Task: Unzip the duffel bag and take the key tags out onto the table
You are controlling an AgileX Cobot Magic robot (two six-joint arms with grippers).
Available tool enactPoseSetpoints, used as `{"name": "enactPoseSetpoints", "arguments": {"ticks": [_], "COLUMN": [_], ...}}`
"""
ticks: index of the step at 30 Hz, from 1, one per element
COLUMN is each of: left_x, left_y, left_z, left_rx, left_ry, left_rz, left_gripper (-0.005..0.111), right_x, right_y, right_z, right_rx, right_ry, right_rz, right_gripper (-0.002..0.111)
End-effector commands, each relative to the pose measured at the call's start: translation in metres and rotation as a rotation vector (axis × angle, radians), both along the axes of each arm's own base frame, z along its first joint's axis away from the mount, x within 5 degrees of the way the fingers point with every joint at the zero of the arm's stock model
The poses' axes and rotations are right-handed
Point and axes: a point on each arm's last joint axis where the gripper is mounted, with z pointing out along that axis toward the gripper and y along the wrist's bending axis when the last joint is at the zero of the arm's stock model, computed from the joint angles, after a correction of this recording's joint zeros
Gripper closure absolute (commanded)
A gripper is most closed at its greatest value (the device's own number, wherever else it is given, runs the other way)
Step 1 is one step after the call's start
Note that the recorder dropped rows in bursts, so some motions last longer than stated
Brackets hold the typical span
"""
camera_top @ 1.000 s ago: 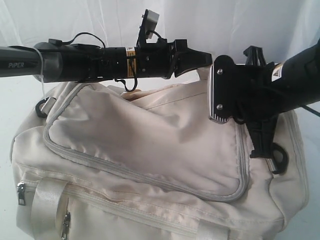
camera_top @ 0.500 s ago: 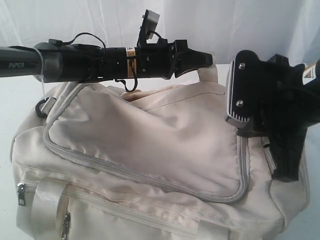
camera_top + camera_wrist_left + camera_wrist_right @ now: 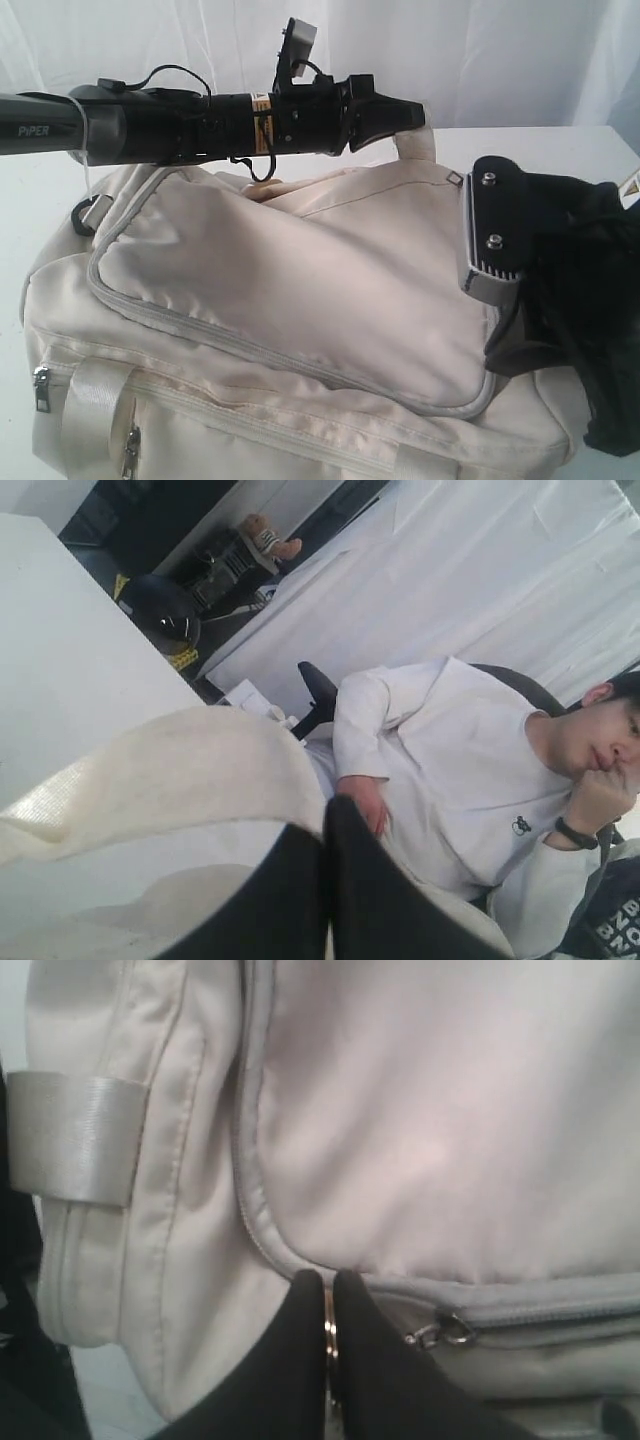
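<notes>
Shows large cream fabric duffel bag [image 3: 300, 260] resting on wide plain white tabletop [image 3: 540, 150]. Clamps, with black right gripper [image 3: 328, 1288] closed tight, the small metal zipper-pull ring [image 3: 328, 1332] at the top flap's rounded corner on the right arm's side. Pinches, with black left gripper [image 3: 412, 116] likewise closed, apparently the upright cream satin webbing handle [image 3: 418, 148] at the bag's far side. Leaves the long front run of grey zipper tape [image 3: 250, 345] stretching from that corner toward the left arm's side; places the right arm nearest the pull. Reveals no coloured plastic key tags; presumably inside.
</notes>
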Motion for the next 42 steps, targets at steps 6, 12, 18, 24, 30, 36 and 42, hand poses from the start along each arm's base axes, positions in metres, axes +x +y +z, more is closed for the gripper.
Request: {"name": "enactPoseSetpoints", "arguments": {"ticks": [6, 12, 18, 24, 30, 36, 42], "left_x": [-0.001, -0.001, -0.001, -0.003, -0.011, -0.027, -0.042], "left_y": [0.005, 0.005, 0.005, 0.004, 0.013, 0.027, 0.059], "left_z": [0.028, 0.029, 0.028, 0.024, 0.008, 0.025, 0.049], "left_rx": [-0.14, -0.139, -0.13, -0.077, 0.18, 0.283, 0.282], "left_ry": [0.019, -0.006, -0.063, -0.134, -0.186, -0.225, -0.256], "left_rz": [0.018, 0.022, 0.026, 0.003, -0.123, -0.158, -0.104], "left_gripper": [0.107, 0.107, 0.092, 0.044, 0.046, 0.055, 0.054], "right_x": [-0.019, -0.029, -0.026, -0.021, -0.022, -0.022, -0.026], "right_y": [0.003, 0.004, 0.008, 0.01, 0.009, 0.007, 0.004], "right_z": [-0.016, -0.031, -0.033, -0.033, -0.031, -0.021, -0.015], "right_rx": [0.055, 0.092, 0.145, 0.169, 0.178, 0.234, 0.25], "right_ry": [0.195, 0.298, 0.269, 0.221, 0.21, 0.114, 0.087], "right_rz": [-0.043, -0.06, -0.091, -0.115, -0.114, -0.137, -0.135], "right_gripper": [0.108, 0.108, 0.108, 0.108, 0.108, 0.108, 0.108]}}
